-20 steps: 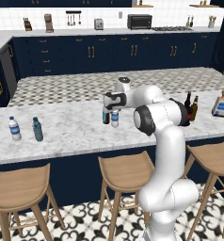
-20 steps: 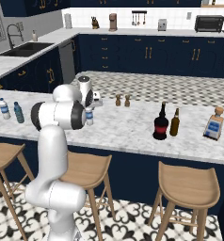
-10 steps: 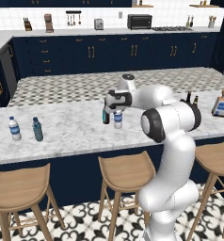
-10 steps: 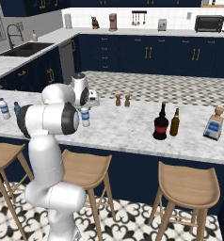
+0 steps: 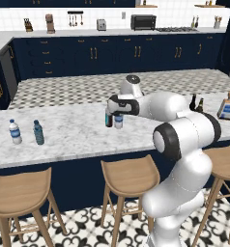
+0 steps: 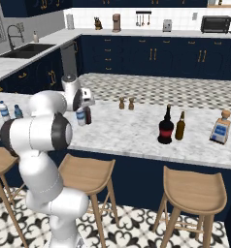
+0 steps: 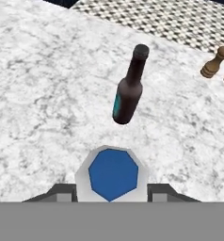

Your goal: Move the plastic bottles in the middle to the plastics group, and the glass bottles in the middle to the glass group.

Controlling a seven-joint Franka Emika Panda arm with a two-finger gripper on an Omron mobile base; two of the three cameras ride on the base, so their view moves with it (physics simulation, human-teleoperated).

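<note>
Navy cabinets (image 5: 112, 55), marble island (image 5: 78, 132), wooden stools (image 5: 129, 178), patterned floor (image 5: 97, 231).

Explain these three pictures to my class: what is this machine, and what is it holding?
A white robot arm works at a marble counter in a rendered kitchen. Two cameras sit behind it, left and right; the third looks along its hand. Its fingers grip a small water bottle. A slim brown bottle stands just beyond. At one end stand a clear plastic bottle and a teal bottle; at the other a black bottle, an amber bottle and a flask.
</note>
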